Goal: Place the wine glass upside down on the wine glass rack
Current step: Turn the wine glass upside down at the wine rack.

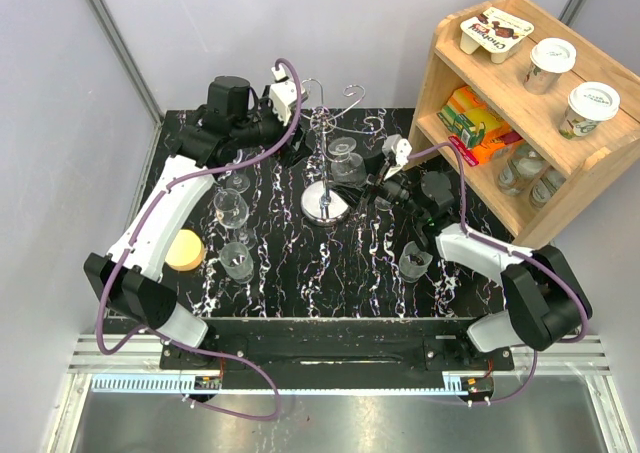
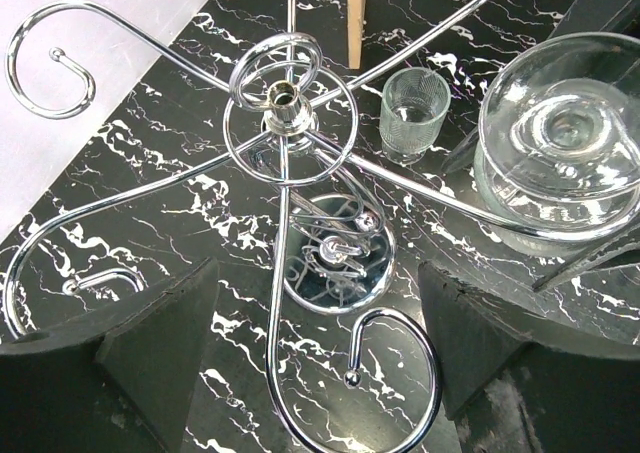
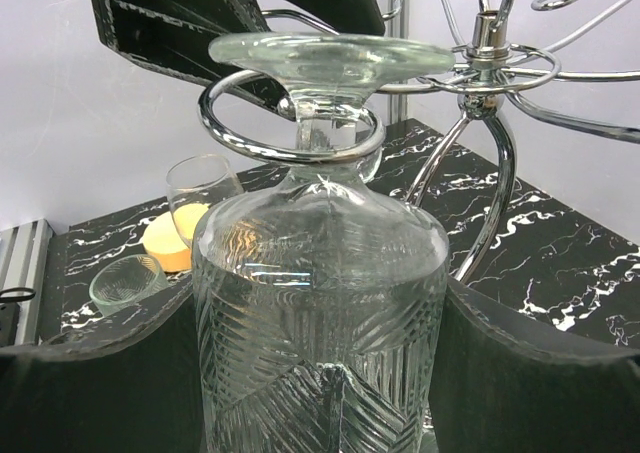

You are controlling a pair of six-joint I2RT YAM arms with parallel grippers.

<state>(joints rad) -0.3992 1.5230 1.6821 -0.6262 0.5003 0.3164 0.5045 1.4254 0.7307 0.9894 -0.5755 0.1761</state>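
Where two robot arms reach over a black marbled table point(image 1: 330, 273), the wine glass rack point(image 1: 325, 203) stands at its middle: a chrome post on a mirror disc, with curled arms spreading from the top.

The left gripper point(image 2: 320, 373) hovers to the left of the rack's hub. Its jaws are spread wide with nothing between them.

The right gripper point(image 3: 320, 363) comes in from the rack's right side, just below the curled arms. Its two dark fingers point(image 3: 100, 373) sit against either side of the wine glass point(image 3: 320, 273), clasping the ribbed bowl.

The wine glass hangs upside down at the right of the rack. Its stem passes through one chrome curl point(image 3: 285, 156), and its round foot point(image 3: 325, 53) lies just over that curl. Whether the foot's weight is fully on the wire cannot be told.

Left of the rack stand another stemmed glass point(image 1: 230, 205) and a small tumbler point(image 1: 238, 258).

The step in hand appears to be the last one: seating the glass on the curl and letting go. The next move likely calls for easing the bowl down until the foot rests on the wire, then parting the fingers gently. The gripper would then draw back, away from the rack, without nudging the bowl, since a hanging glass could swing or slip out of the open end of the curl.
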